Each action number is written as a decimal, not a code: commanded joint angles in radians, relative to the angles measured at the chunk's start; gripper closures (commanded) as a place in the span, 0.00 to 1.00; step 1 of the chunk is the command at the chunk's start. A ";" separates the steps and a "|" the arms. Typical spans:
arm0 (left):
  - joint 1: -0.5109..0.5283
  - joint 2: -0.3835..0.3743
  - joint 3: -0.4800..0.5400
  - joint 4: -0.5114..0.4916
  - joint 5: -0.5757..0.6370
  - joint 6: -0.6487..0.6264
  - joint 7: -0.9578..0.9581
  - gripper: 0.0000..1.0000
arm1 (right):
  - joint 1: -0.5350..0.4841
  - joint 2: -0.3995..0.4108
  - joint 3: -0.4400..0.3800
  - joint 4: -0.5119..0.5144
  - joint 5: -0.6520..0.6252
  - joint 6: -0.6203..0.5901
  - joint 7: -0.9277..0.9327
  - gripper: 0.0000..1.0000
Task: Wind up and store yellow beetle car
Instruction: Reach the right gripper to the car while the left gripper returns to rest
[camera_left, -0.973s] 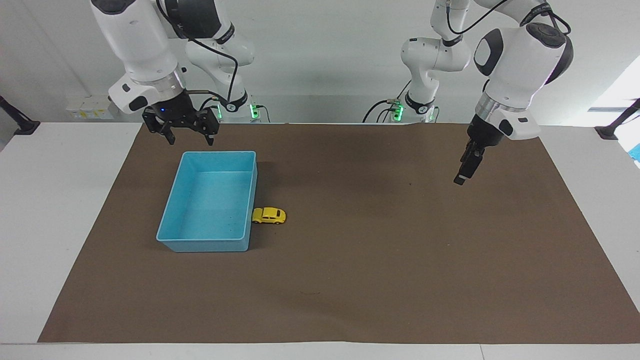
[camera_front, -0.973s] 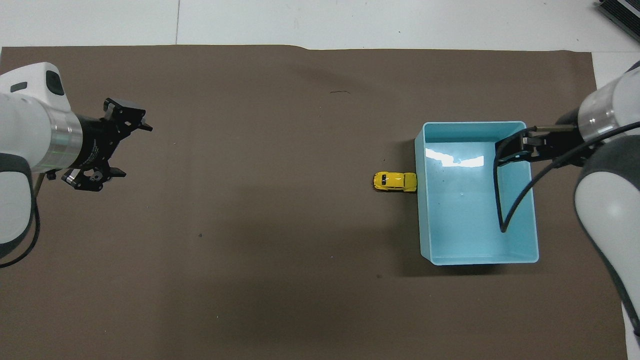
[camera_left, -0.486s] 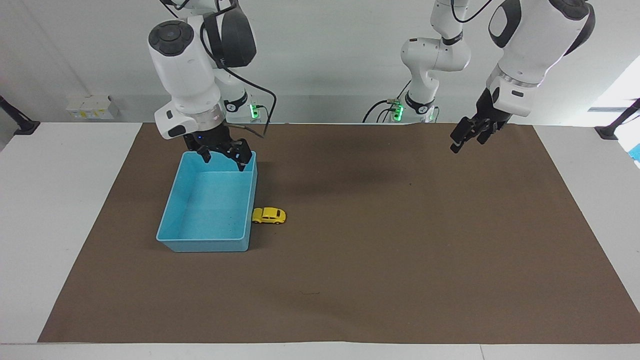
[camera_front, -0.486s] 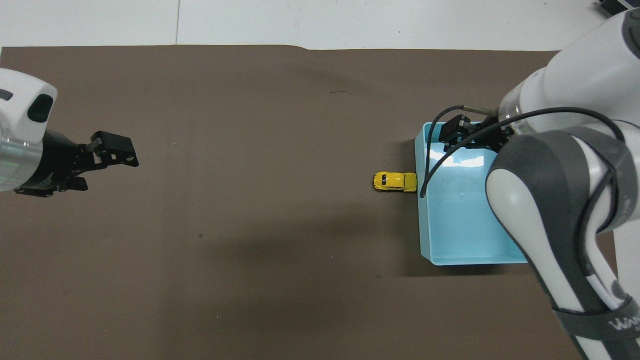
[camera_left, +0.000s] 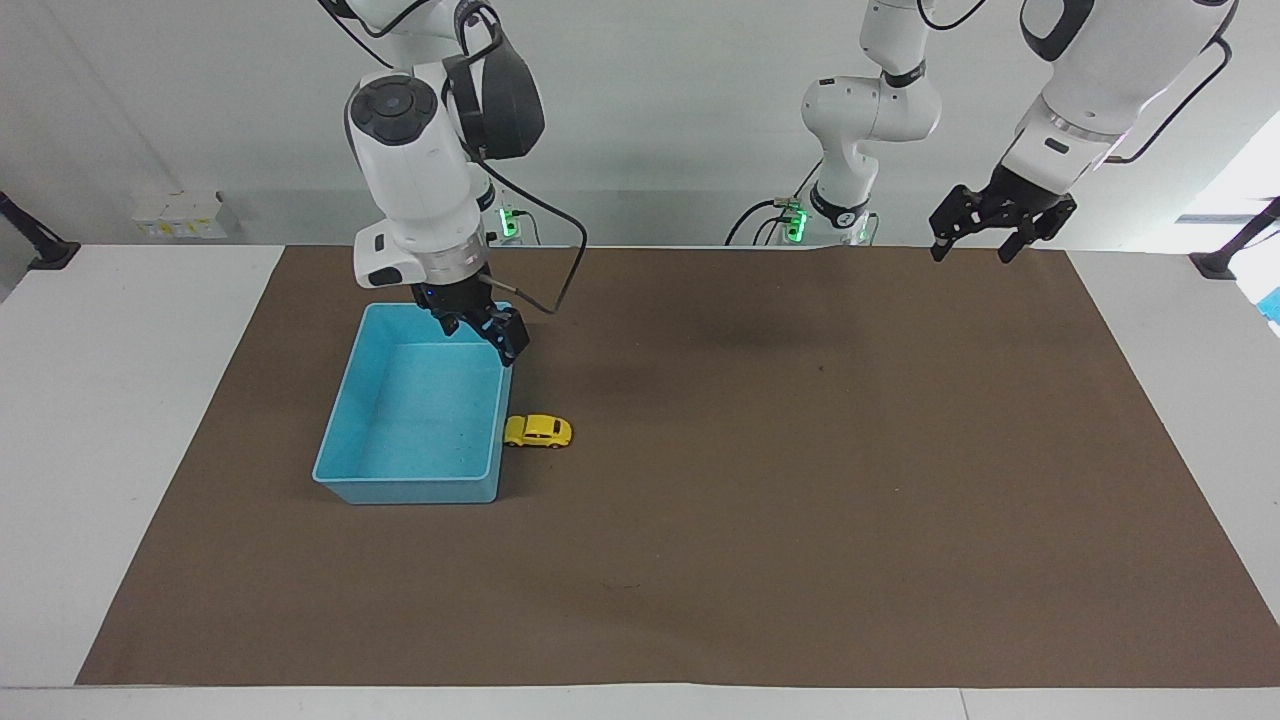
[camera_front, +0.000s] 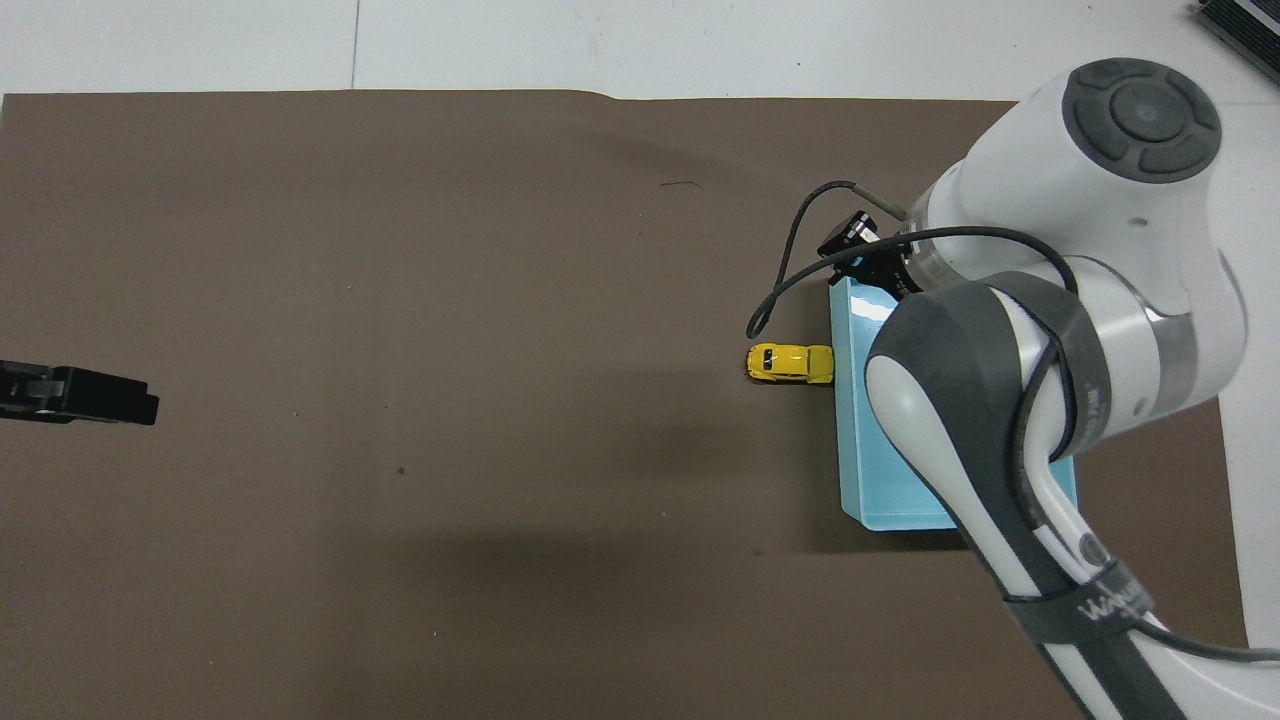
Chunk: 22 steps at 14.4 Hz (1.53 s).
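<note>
yellow beetle car (camera_left: 538, 431) on the brown mat (camera_left: 760, 500), touching the side wall of the light blue bin (camera_left: 345, 420) – both arms up in the air.
the car stands on its wheels, end-on against the bin wall that faces the left arm's end of the table, outside the bin and held by nothing. the right gripper (camera_left: 480, 325) hangs low over the bin's corner nearest the robots, on the car's side, fingers apart and empty – in the overhead view its arm covers much of the bin. the left gripper (camera_left: 990, 225) is raised over the mat's edge nearest the robots at the left arm's end, well apart from the car, its fingers spread and empty; the overhead view shows only a dark tip of it (camera_front: 80, 395) at the frame's edge.
</note>
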 joint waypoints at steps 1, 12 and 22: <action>0.015 0.039 -0.008 0.064 0.024 -0.031 0.033 0.00 | 0.015 -0.002 0.009 -0.052 -0.018 0.059 0.164 0.00; 0.018 0.036 -0.008 0.038 0.011 0.004 0.024 0.00 | 0.070 0.071 0.009 -0.327 -0.159 0.431 0.844 0.00; 0.021 0.036 -0.009 0.038 0.011 0.004 0.024 0.00 | 0.062 0.114 0.007 -0.418 -0.189 0.573 0.898 1.00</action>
